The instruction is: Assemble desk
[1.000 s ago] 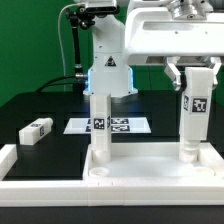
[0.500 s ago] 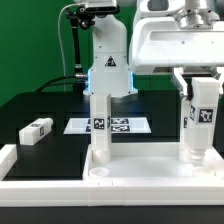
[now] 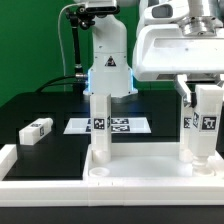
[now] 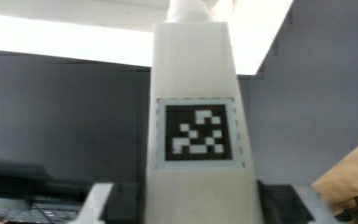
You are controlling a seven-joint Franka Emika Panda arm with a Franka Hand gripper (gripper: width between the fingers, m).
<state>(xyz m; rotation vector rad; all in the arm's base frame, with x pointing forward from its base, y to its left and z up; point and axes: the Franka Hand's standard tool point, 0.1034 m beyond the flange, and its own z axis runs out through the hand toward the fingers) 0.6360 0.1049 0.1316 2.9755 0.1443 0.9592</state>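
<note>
The arm [image 3: 108, 45] was glossy white, built of rounded shells with grey at the wrist joint and a black fitting near its top. Low on the front, its base column glowed pale blue, and a small dark triangular marking sat on that lit face. A thin pale cable [image 3: 74, 45] looped down the side on the exterior view's left. Nearer the camera, the hand housing [image 3: 185, 50] was a broad, boxy white block with softened edges, topped by a grey and black fitting. The gripper [image 3: 203, 100] beneath it had short pale fingers [image 3: 182, 90] with dark edges.
</note>
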